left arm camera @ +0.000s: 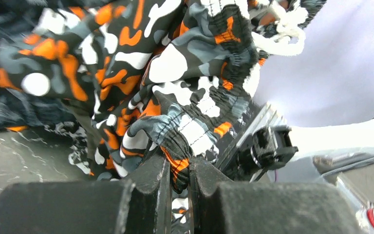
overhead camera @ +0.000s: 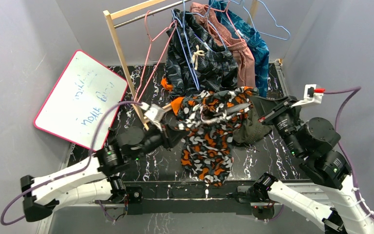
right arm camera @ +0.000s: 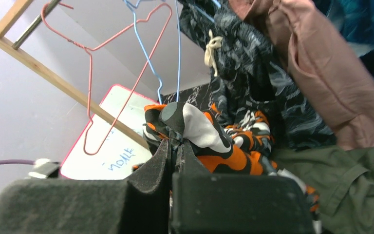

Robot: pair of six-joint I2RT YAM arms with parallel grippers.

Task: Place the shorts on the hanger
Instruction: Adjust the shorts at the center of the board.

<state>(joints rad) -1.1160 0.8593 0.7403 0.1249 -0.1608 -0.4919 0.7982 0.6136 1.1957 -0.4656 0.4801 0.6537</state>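
The shorts (overhead camera: 208, 134) hang in the air between the two arms, above the worktop (overhead camera: 272, 161), waistband stretched across and the legs drooping toward the near edge. The left pincer (left arm camera: 179, 170) is clenched on a bunched bit of the elastic waistband. The right pincer (right arm camera: 174, 146) is clenched on a fold at the other end. The hanger (right arm camera: 177, 58) dangles from the rail just behind the shorts, among pink hangers (right arm camera: 90, 83) and close to the navy shorts (overhead camera: 209, 58).

Both grips look shallow, each on a small pinch of soft cloth, so a hard pull apart could tear one end free and drop that side. The hanger hangs loose, so pushing cloth against it may only swing it, or hook a pink one instead. The drooping legs could also snag the olive shorts (overhead camera: 248, 130) lying underneath.
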